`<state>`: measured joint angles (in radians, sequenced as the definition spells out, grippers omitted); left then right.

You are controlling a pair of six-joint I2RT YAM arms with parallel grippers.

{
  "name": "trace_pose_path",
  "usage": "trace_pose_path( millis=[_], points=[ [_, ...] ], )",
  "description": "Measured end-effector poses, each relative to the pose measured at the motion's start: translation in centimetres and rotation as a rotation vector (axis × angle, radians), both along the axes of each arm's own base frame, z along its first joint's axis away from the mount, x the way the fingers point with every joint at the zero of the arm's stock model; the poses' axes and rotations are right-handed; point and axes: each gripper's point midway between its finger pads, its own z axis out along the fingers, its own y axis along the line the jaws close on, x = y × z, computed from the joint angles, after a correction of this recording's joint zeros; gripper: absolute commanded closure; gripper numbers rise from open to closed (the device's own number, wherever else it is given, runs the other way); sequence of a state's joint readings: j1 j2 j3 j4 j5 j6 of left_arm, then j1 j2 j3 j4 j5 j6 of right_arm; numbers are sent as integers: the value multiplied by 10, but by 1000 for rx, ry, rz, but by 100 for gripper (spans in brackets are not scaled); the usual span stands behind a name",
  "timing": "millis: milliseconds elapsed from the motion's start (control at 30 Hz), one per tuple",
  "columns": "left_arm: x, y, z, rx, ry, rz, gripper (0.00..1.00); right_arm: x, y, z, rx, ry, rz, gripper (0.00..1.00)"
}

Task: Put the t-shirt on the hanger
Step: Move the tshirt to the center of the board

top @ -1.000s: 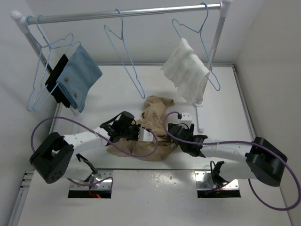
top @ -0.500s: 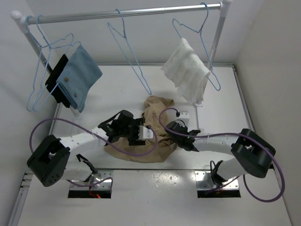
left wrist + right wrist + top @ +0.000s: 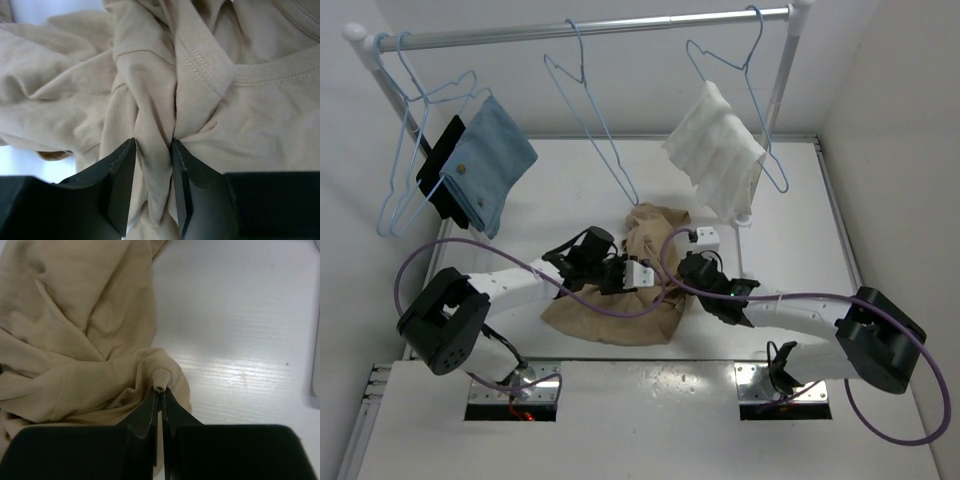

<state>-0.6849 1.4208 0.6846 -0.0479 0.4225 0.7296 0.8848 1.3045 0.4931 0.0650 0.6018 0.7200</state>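
Left wrist: L gripper part-open around t-shirt fold; R gripper clamped.

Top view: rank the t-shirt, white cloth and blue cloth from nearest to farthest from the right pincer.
1. t-shirt: on the table, its edge pinched in the right pincer.
2. white cloth: hanging behind, to the right.
3. blue cloth: hanging at far left.

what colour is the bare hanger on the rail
The hanger is light blue, clearest in the top external view.

We log the right gripper, open before, now pinched on the t-shirt edge. Our left gripper has opened around a t-shirt fold.
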Motion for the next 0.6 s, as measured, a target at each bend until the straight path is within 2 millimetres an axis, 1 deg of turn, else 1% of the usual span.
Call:
trace_pose_path(
  millis=[33,67,100,133,267,367,467,533,567,600],
  points=[
    [0,0,-2,6,2,-6,57,1,1,2,-4,-11,12,100],
    [-1,0,-5,12,3,-11,48,2,1,4,-9,-19,23,100],
    [-1,1,-7,18,6,-16,38,3,2,6,-8,-28,33,100],
    [-2,1,-8,23,5,-23,23,3,3,8,-9,-36,42,100],
    [-7,-2,-2,29,30,-66,7,5,5,13,-7,-59,62,100],
    [-16,-7,9,22,63,-132,2,4,5,12,-11,-59,73,100],
    [-20,-12,24,-4,97,-174,1,3,5,11,-15,-54,84,100],
    [-15,-12,33,-36,109,-159,6,2,6,10,-16,-53,87,100],
    [-11,-11,36,-53,118,-134,10,3,6,11,-16,-53,87,100],
    [-4,-9,38,-66,114,-106,22,2,6,10,-15,-52,89,100]
  ],
)
